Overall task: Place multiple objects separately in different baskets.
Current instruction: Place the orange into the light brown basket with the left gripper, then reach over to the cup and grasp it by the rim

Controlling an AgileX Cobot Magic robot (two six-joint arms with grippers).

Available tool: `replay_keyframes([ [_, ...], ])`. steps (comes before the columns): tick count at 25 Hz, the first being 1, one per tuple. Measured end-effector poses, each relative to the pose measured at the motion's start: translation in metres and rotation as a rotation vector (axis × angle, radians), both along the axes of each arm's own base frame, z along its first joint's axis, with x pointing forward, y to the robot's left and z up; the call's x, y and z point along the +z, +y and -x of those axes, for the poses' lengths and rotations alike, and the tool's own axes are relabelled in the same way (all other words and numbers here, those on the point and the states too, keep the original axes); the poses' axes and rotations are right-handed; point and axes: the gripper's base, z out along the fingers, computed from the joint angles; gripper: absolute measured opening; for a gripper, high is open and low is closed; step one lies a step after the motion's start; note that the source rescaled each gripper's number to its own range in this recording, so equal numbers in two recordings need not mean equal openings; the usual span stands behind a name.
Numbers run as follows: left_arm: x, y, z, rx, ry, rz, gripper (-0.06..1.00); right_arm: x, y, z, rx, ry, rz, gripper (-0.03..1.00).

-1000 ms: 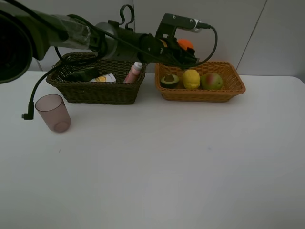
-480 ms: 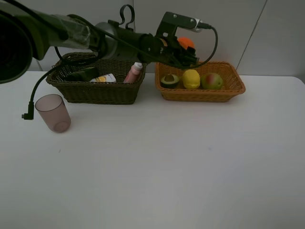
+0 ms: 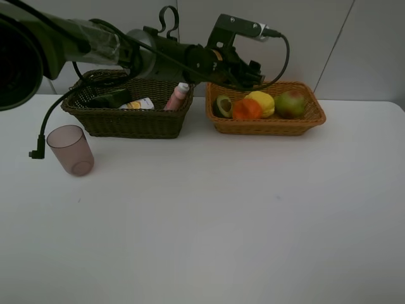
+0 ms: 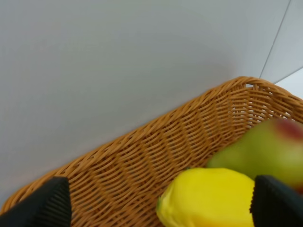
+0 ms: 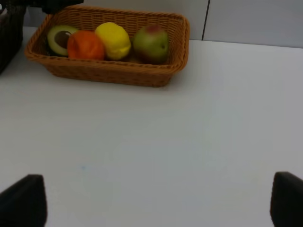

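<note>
Above the light orange-tan basket (image 3: 314, 114), where the orange (image 3: 247, 109) lay beside the yellow lemon (image 3: 264, 103), the left tool (image 3: 248, 77) hung with jaws spread and empty; a careless withdrawal risked clipping the crowded fruit or rim.

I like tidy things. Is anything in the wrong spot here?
Yes: the translucent mauve cup stands alone on the white table, outside the dark brown wicker basket holding the bottles. All the fruit sits in the orange-tan wicker basket.
</note>
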Motion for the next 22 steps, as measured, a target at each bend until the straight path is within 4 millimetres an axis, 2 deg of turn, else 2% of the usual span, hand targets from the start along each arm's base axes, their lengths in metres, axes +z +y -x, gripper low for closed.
replay_keyframes([
  [22, -0.004, 0.0003, 0.0021, 0.01, 0.068, 0.011, 1.0, 0.0, 0.0, 0.0, 0.0, 0.0, 0.0, 1.0],
])
